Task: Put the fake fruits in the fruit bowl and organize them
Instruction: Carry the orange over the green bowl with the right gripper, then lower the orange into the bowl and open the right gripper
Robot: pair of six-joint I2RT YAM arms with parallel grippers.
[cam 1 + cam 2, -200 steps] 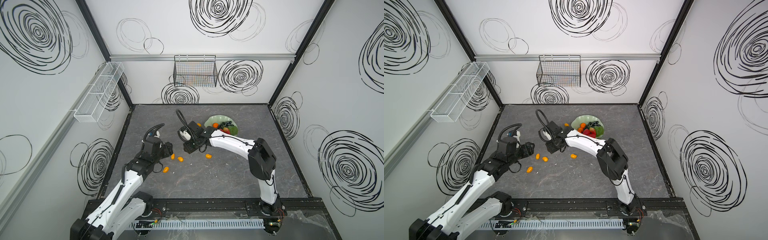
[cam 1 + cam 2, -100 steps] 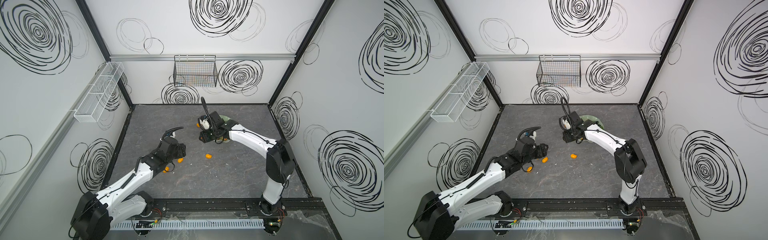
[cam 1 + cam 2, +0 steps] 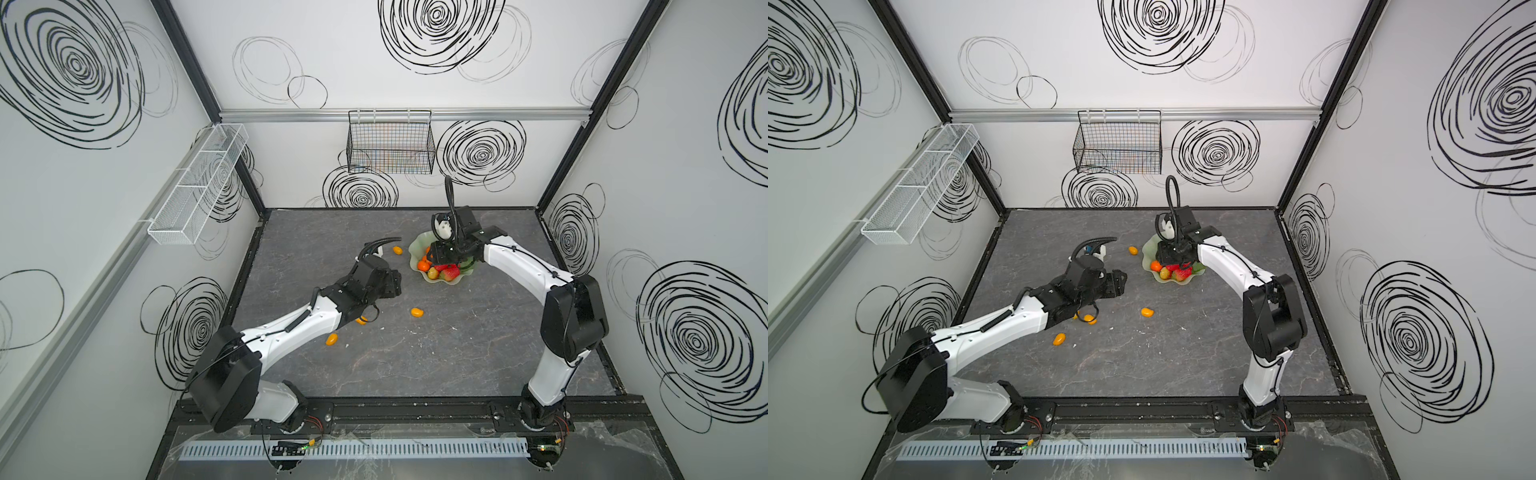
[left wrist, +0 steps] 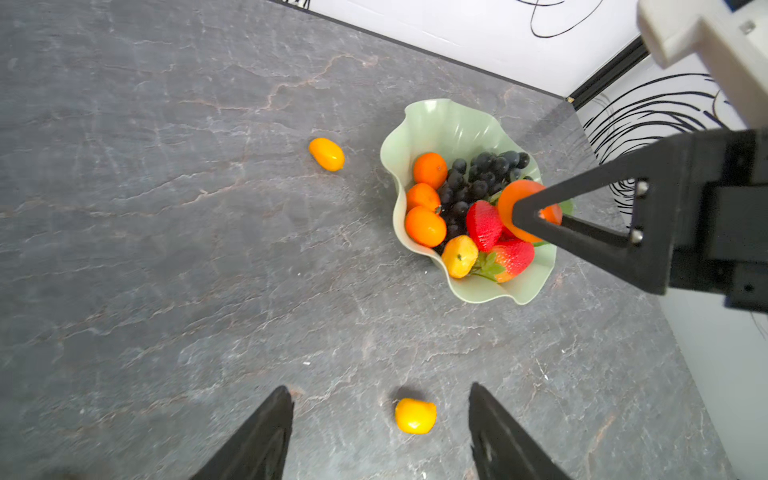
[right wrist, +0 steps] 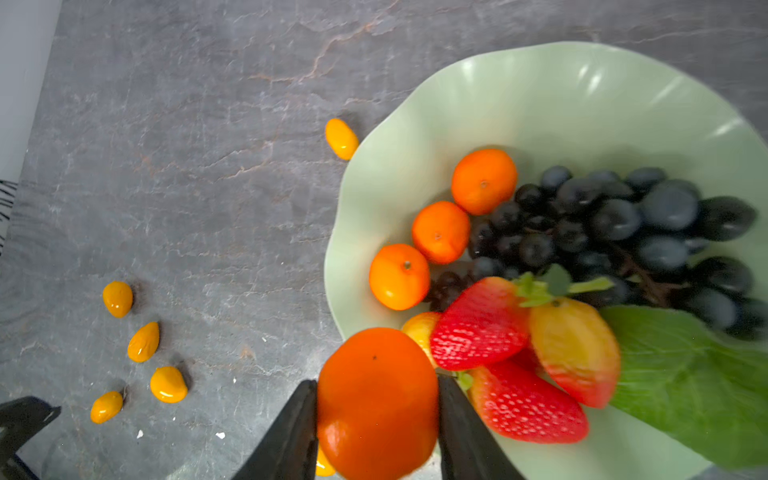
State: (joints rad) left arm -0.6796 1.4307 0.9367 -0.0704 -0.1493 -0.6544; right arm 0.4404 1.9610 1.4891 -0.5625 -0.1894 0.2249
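The mint-green fruit bowl (image 3: 415, 249) (image 3: 1148, 249) stands at the back right of the table. It holds three tangerines (image 5: 440, 232), a dark grape bunch (image 5: 615, 220) with its leaf, strawberries (image 5: 478, 328) and a kumquat (image 4: 459, 255). My right gripper (image 5: 377, 384) is shut on another tangerine (image 5: 376, 403) and hangs over the bowl's near rim. Near the table's middle my left gripper (image 4: 380, 392) (image 3: 392, 284) is open above the table. A loose kumquat (image 4: 415, 415) (image 3: 417, 311) lies just ahead of its fingers, untouched.
One kumquat (image 3: 398, 250) lies by the bowl's left rim. Several more (image 3: 331, 339) (image 5: 143, 341) lie by the left forearm, one (image 3: 361, 320) partly under it. A black wire basket (image 3: 390, 143) hangs on the back wall, a white mesh basket (image 3: 199, 183) on the left wall.
My right gripper has carried the tangerine rightward from mid-table to above the bowl. My left gripper has reached right, toward the loose kumquat, still open.
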